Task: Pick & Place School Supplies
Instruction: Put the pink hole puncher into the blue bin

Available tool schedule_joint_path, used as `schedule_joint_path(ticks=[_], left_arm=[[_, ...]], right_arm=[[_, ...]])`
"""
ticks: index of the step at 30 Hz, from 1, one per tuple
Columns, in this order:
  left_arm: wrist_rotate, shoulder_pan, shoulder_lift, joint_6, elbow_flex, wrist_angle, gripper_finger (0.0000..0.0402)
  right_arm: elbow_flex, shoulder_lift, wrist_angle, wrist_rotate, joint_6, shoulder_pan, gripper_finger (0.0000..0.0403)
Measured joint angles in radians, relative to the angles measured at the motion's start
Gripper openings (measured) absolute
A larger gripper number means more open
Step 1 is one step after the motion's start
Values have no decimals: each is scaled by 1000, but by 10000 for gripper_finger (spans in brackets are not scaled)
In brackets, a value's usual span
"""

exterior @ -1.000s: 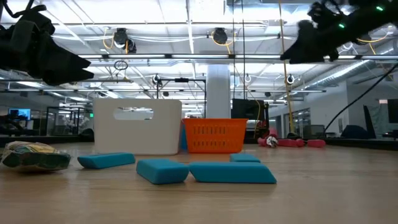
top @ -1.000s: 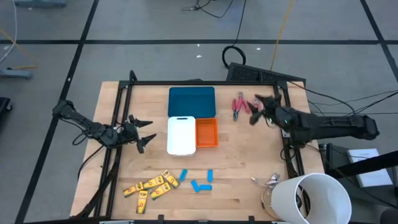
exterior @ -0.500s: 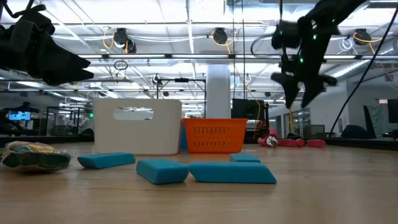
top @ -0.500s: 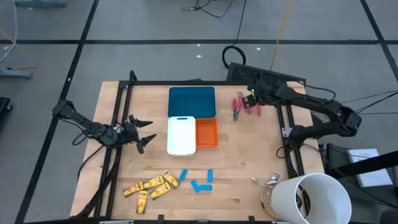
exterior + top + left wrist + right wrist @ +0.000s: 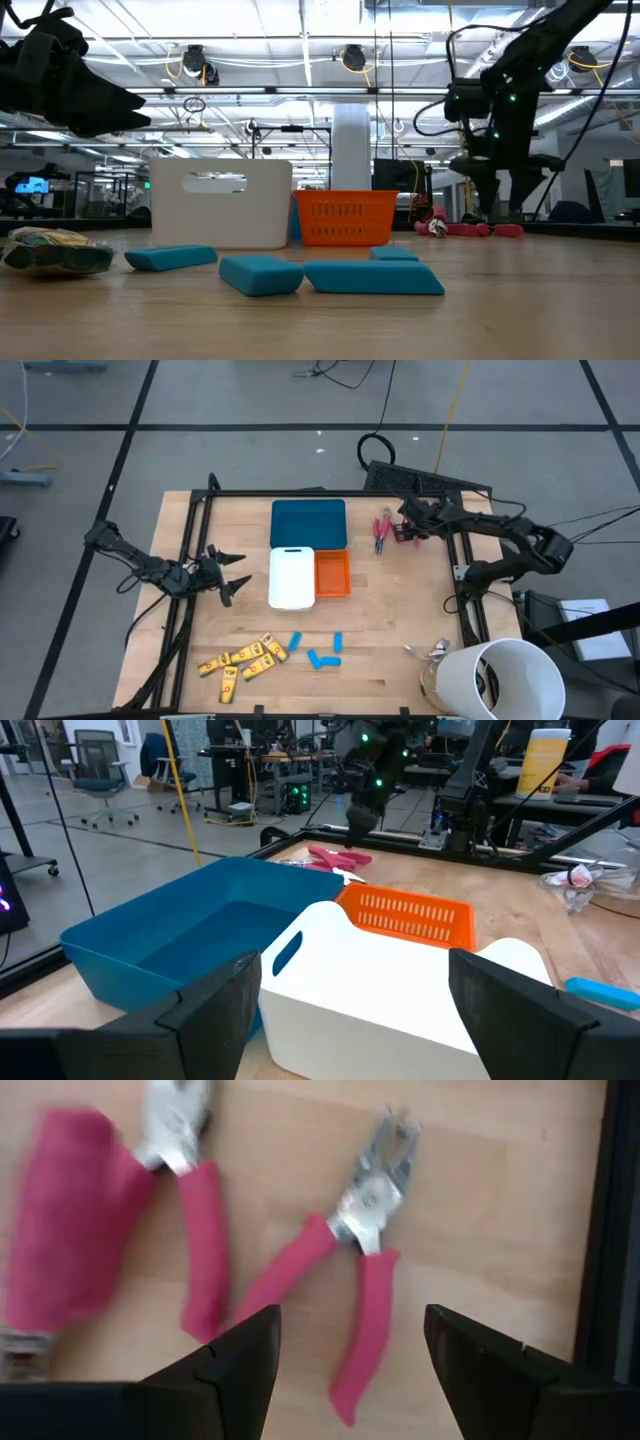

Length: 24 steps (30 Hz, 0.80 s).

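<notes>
Right claw (image 5: 403, 527): I have it lowered over the far right part of the surface (image 5: 400, 610), fingers spread wide and holding nothing. My wrist camera looks straight down between them at one of the three pink-handled tools (image 5: 355, 1260), which lie side by side on the wood just beside the teal tray (image 5: 308, 523).

Left claw (image 5: 232, 572): parked above the left part of the surface, fingers wide apart, nothing in its grasp, pointing toward the trays.

Trays: the white tray (image 5: 291, 577) and the orange tray (image 5: 333, 573) sit touching each other, just in front of the teal one.

Near edge of the surface: a cluster of yellow pieces (image 5: 243, 656) with dark marks, and close to its right four blue pieces (image 5: 321, 657).

Near right corner: a big white cup (image 5: 497, 680).
</notes>
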Motion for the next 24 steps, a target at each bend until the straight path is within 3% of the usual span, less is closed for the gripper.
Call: schedule_joint_path(ticks=[16, 24], left_arm=[[0, 0, 0, 0, 0, 0, 324], [0, 0, 0, 0, 0, 0, 324]], right_arm=[[-171, -1, 231, 0, 8, -10, 236], [-171, -1, 231, -1, 8, -10, 191]])
